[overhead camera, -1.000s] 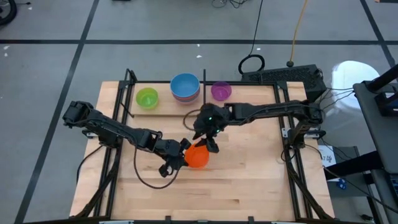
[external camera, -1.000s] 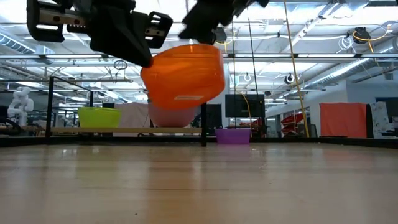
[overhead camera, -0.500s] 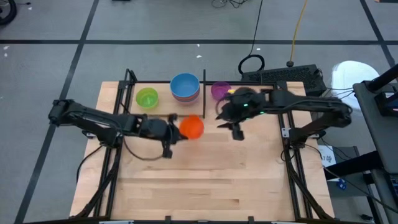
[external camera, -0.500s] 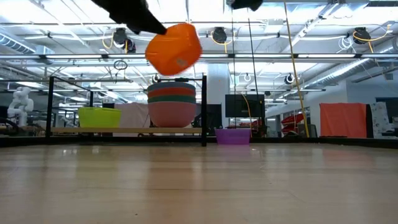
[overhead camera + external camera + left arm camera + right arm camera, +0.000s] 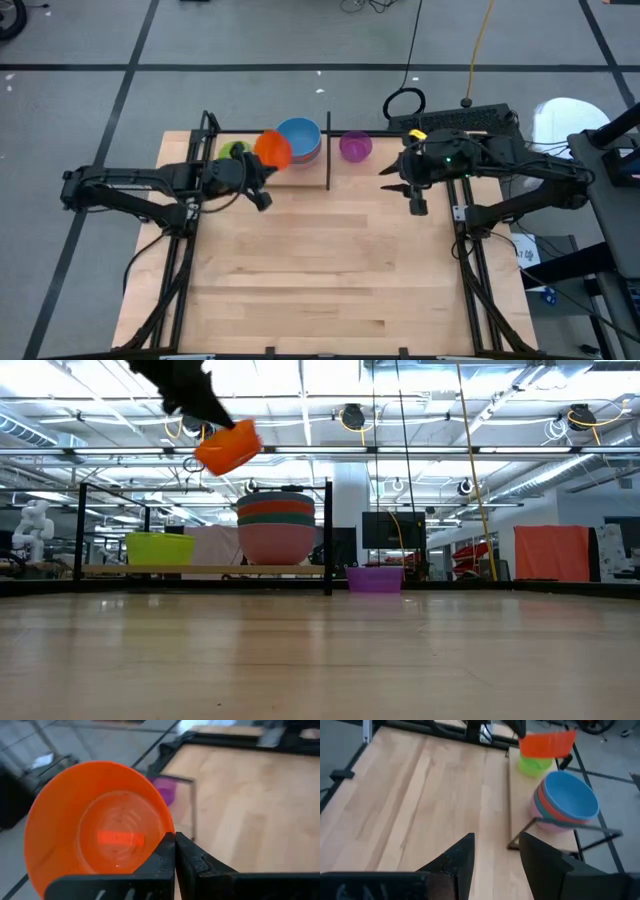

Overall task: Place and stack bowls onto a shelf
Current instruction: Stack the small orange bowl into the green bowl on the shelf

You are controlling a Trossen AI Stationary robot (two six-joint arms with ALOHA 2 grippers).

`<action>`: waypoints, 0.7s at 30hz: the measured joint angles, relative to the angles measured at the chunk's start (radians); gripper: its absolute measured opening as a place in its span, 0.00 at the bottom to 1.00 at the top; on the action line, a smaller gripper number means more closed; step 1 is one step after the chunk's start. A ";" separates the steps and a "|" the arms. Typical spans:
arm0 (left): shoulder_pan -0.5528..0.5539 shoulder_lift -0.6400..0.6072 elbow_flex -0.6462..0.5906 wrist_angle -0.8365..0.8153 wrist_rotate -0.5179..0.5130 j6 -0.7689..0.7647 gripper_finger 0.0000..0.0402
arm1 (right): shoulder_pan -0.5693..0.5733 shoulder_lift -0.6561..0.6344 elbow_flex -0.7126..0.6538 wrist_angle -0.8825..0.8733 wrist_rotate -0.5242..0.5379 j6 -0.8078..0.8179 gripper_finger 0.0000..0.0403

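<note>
The orange bowl [image 5: 272,149] [image 5: 228,448] hangs in the air over the shelf [image 5: 262,166], between the green bowl [image 5: 234,150] and the stack. My left gripper [image 5: 256,177] [image 5: 174,851] is shut on it. The stack [image 5: 275,527] stands on the shelf plank [image 5: 200,570], with a blue bowl [image 5: 300,137] on top and teal, red and pink below. The purple bowl [image 5: 355,146] [image 5: 375,578] stands on the table, right of the black upright rod [image 5: 328,152]. My right gripper [image 5: 393,180] [image 5: 495,855] is open over the table's right part, touching nothing. My left gripper pinches the orange bowl's rim [image 5: 161,836] between its two fingers, on the side of the bowl nearest the arm. The fingers come from the table's left. The bowl is lifted clear and tilted, with its inside [image 5: 112,837] turned toward the wrist camera.
The shelf's black frame [image 5: 208,135] runs along the far left of the table, and its rod stands between stack and purple bowl. Cables and a dark box [image 5: 455,120] lie beyond the far right edge. Bare wood [image 5: 330,260] fills the near half.
My left gripper has carried the orange bowl up from the table's middle toward the far left, over the shelf beside the stack. My right gripper has drawn away from the bowl toward the right edge and far side.
</note>
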 joint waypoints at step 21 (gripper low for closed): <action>0.275 -0.030 -0.001 -0.453 -0.034 -0.140 0.00 | 0.000 -0.009 -0.001 -0.079 -0.001 -0.010 0.36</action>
